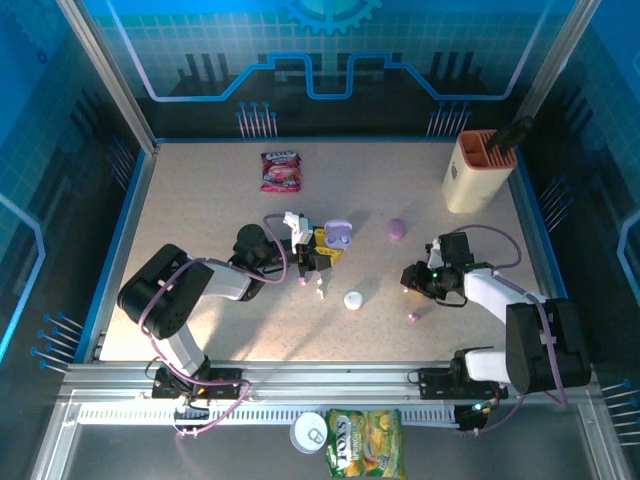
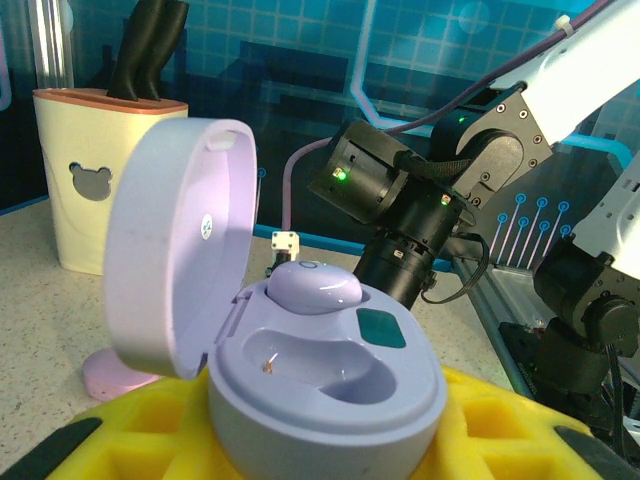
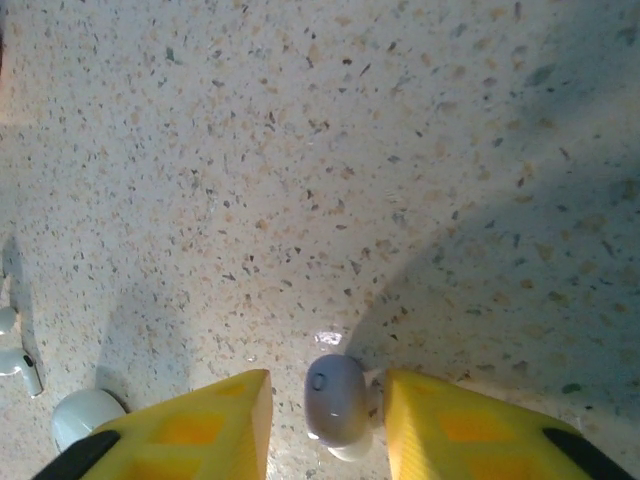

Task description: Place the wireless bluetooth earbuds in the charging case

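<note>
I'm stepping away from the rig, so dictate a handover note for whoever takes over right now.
Left gripper: jaws shut on the open case, lid up.
Right gripper: low over the table, jaws astride a loose bud, grip unconfirmed.
Done: one seated bud in the case, second slot empty.
Left: seat this bud; other buds and two shut cases lie on the table.

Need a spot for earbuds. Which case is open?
The purple case in the left gripper, lid up; the other purple case and the white case are closed.

The left pincer (image 1: 330, 250) grips an open purple case (image 1: 340, 233); the right pincer (image 1: 408, 281) hangs low.
</note>
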You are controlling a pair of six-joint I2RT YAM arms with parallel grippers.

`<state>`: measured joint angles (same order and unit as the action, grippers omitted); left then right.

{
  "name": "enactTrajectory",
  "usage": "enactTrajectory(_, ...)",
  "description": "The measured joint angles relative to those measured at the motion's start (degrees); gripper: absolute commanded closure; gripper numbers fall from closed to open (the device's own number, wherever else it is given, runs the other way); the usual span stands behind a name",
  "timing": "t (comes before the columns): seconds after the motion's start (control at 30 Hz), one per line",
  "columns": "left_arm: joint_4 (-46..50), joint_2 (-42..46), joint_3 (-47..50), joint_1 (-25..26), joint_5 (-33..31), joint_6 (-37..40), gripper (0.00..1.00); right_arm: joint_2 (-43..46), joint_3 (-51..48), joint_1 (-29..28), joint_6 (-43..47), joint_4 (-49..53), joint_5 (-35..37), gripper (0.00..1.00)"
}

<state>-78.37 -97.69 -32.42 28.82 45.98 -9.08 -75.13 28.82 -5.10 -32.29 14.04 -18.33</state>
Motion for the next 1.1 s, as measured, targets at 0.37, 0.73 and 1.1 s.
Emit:
enactTrajectory(0.37, 0.0, 0.0, 0.0, 0.0, 0.0, 0.0, 0.64, -1.7, 0.3, 0.0, 0.2, 0.1, -0.2, 0.70)
enactTrajectory(0.73, 0.0, 0.0, 0.0, -0.2, 0.0, 0.0, 0.64, -1.5, 3.1, -3.7, 0.7, 4.4, 4.4, 0.66)
enactTrajectory(1.1, 0.0, 0.6, 1.3, -3.0, 0.0, 0.1, 0.63, -3.1, 7.9, -8.4, 1.0, 8.4, 10.0, 0.57)
